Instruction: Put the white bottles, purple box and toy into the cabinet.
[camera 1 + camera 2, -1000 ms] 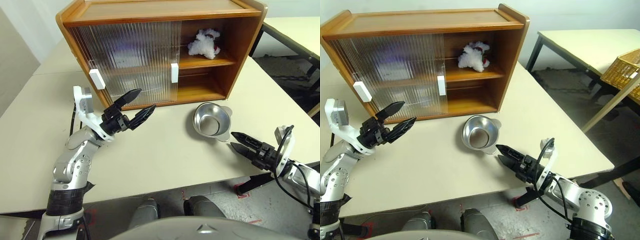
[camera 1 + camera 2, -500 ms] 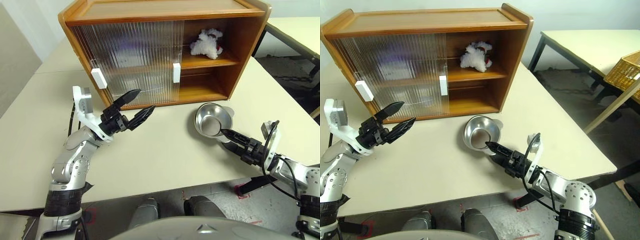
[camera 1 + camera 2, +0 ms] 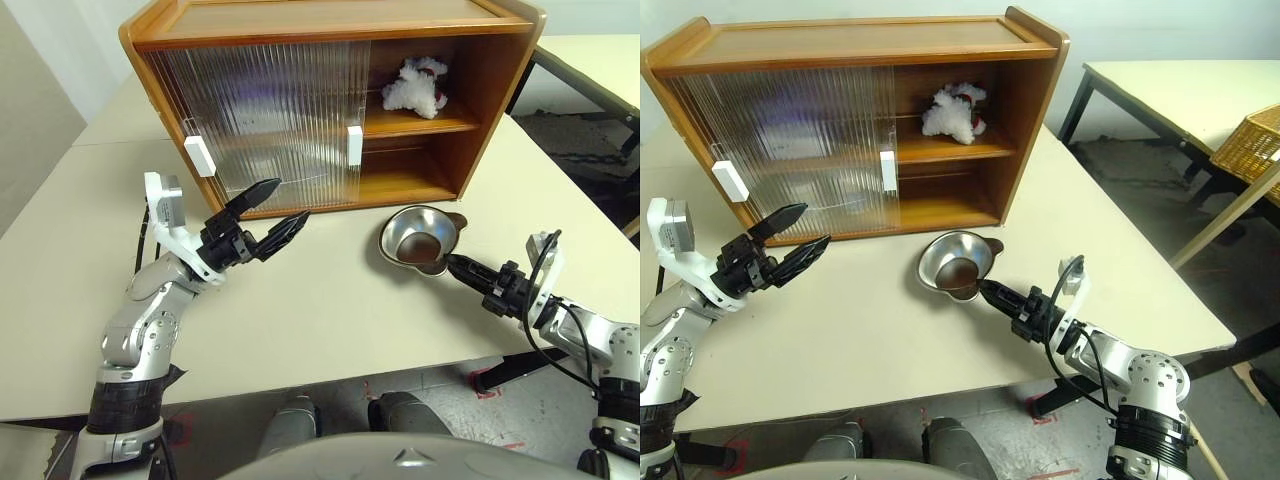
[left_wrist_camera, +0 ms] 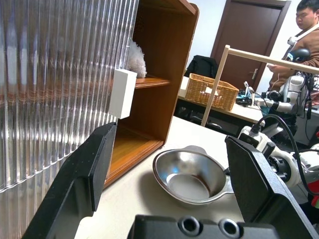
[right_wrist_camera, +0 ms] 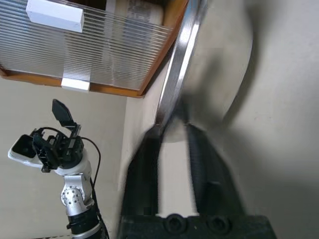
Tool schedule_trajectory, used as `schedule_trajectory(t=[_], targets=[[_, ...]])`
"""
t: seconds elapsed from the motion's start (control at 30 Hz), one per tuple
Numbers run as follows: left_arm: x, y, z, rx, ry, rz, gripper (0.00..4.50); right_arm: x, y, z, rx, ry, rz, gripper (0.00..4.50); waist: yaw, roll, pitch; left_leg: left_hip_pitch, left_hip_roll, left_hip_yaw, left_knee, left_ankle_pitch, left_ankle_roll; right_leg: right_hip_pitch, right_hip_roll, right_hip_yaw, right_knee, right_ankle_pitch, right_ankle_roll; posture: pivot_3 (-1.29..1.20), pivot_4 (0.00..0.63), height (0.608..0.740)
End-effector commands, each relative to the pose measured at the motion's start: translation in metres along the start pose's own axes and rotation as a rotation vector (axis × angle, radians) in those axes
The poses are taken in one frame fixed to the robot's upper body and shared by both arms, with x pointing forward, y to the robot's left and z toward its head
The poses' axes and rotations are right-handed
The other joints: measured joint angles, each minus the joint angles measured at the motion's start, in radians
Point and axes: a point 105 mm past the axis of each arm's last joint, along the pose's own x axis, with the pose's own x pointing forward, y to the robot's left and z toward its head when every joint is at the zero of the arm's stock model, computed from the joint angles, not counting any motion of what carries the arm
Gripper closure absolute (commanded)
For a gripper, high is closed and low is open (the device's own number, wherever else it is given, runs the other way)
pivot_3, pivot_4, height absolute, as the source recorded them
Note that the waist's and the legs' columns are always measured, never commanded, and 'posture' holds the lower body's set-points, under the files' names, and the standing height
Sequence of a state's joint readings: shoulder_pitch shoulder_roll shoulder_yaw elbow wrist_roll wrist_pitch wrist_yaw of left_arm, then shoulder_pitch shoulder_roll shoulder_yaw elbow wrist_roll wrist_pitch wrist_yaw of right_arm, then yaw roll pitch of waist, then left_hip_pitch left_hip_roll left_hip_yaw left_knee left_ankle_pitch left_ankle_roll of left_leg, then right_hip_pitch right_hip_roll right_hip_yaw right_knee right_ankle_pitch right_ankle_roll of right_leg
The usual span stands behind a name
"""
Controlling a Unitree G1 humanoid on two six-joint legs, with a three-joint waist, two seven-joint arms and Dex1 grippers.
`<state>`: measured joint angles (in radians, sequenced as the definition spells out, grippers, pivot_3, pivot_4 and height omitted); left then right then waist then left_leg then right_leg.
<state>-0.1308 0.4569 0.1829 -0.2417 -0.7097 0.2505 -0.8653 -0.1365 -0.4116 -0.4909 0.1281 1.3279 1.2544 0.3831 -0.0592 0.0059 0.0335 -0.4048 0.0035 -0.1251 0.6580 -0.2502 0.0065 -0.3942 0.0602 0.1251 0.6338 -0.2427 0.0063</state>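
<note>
**A:** Checking R hand point(image 3: 452, 264) first: fingers together, clamped on the steel bowl's point(image 3: 415, 232) rim at its 4 o'clock, we reckon.

**B:** Agreed. L hand point(image 3: 293, 198): fingers apart, nothing in it, hovering over the tabletop point(image 3: 330, 310) in front of the ribbed doors point(image 3: 270, 110).

**A:** Toy point(image 3: 410, 85)?

**B:** On the cabinet's point(image 3: 330, 18) inner shelf, open R bay, approx 12 o'clock from the bowl.

**A:** Bottles, box?

**B:** Can't tell; the ribbed doors blur whatever's behind them.

**A:** So what bites us from here?

**B:** It's a thin edge grip, so the bowl could pivot or slip out & clatter down. And if we swing it toward 12 o'clock, it may clip the cabinet's base or shelf edge.
</note>
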Motion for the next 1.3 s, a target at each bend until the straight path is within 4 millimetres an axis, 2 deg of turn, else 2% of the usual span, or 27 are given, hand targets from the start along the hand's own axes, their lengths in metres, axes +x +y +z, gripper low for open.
schedule_trajectory(t=[0.03, 0.57, 0.7, 0.93, 1.03, 1.3], targets=[[0.000, 0.002, 0.003, 0.013, 0.001, 0.002, 0.00, 0.001, -0.004, 0.002, -0.012, -0.002, -0.020, 4.49, 0.000, 0.000, 0.000, 0.000, 0.000, 0.000, 0.000, 0.000, 0.000, 0.000, 0.000, 0.000, 0.000, 0.000, 0.000, -0.11, 0.052, 0.740], [0.001, 0.001, 0.003, 0.015, -0.001, -0.002, 0.00, 0.001, -0.007, 0.006, -0.024, -0.008, -0.017, 4.49, 0.000, 0.000, 0.000, 0.001, 0.000, 0.000, 0.001, 0.000, 0.001, 0.002, 0.000, 0.000, 0.000, 0.001, 0.001, -0.11, 0.041, 0.740], [0.002, 0.001, 0.003, 0.016, 0.000, -0.006, 0.00, 0.000, -0.012, 0.006, -0.025, -0.011, -0.042, 3.51, 0.000, 0.000, 0.000, 0.002, 0.000, 0.000, 0.001, 0.001, 0.001, 0.002, 0.000, 0.000, 0.000, 0.001, 0.001, -0.11, 0.041, 0.740], [0.001, 0.001, 0.003, 0.017, 0.005, -0.007, 0.00, -0.002, -0.011, -0.006, 0.032, 0.036, -0.015, 0.95, 0.000, 0.000, 0.000, 0.003, 0.000, 0.000, 0.002, 0.001, 0.001, 0.003, 0.000, -0.001, 0.001, 0.002, 0.001, -0.11, 0.043, 0.740], [0.002, 0.000, 0.003, 0.017, 0.007, -0.009, 0.00, 0.000, -0.009, -0.012, 0.055, 0.061, 0.005, 0.03, 0.000, 0.000, 0.000, 0.003, 0.000, 0.000, 0.002, 0.001, 0.001, 0.003, 0.000, -0.001, 0.001, 0.002, 0.001, -0.11, 0.044, 0.740], [0.000, 0.000, 0.003, 0.019, 0.012, -0.004, 0.00, 0.004, -0.007, -0.022, 0.091, 0.107, 0.029, 0.03, 0.000, 0.000, 0.000, 0.003, 0.000, 0.000, 0.002, 0.001, 0.001, 0.003, 0.000, -0.001, 0.001, 0.002, 0.001, -0.10, 0.050, 0.740]])
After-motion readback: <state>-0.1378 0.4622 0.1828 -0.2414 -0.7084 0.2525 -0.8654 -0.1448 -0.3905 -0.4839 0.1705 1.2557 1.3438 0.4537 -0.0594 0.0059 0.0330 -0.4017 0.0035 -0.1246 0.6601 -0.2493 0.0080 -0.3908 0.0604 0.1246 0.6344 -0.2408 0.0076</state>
